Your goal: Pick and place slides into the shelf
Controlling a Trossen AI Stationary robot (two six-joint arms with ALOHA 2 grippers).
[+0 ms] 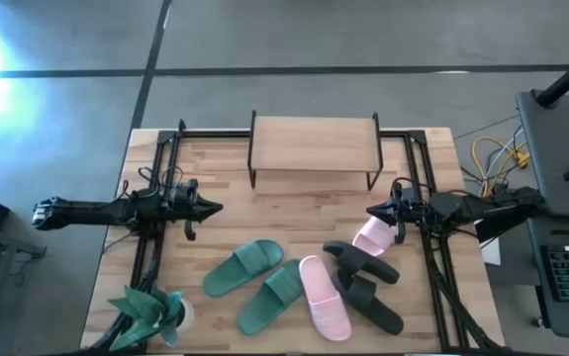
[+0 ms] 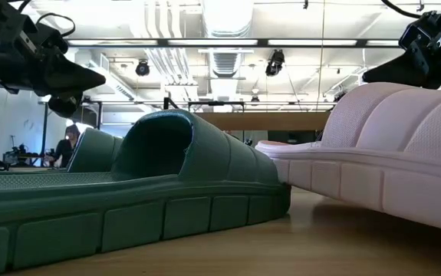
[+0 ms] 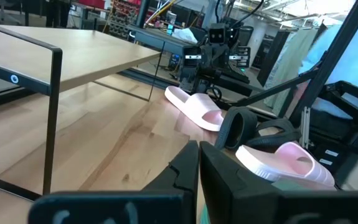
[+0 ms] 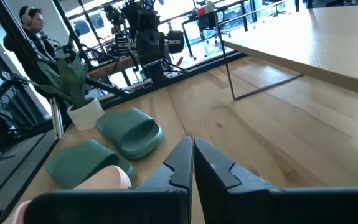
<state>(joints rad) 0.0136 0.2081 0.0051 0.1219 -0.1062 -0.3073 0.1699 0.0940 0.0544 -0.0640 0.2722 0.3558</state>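
Note:
The shelf [image 1: 314,146] stands at the table's far middle, its top bare. Two dark green slides [image 1: 244,267] [image 1: 272,295], a pink slide [image 1: 324,297] and two black slides [image 1: 363,262] [image 1: 375,305] lie near the front edge. A second pink slide [image 1: 371,235] lies close on the near side of my right gripper [image 1: 373,211], its near end by a black slide. That gripper is shut, with nothing between its tips [image 4: 192,149]. My left gripper [image 1: 215,208] is shut and empty above the table's left middle. My right gripper is shut with nothing between its fingertips. The second pink slide [image 4: 104,177] shows low beside the fingers. I cannot tell whether the gripper touches it.
A potted plant [image 1: 150,311] stands at the front left corner. Black frame rails [image 1: 155,198] [image 1: 427,198] run along both table sides. Bare wood lies between the shelf and the slides [image 1: 294,213]. A person shows in the room behind [image 4: 32,22].

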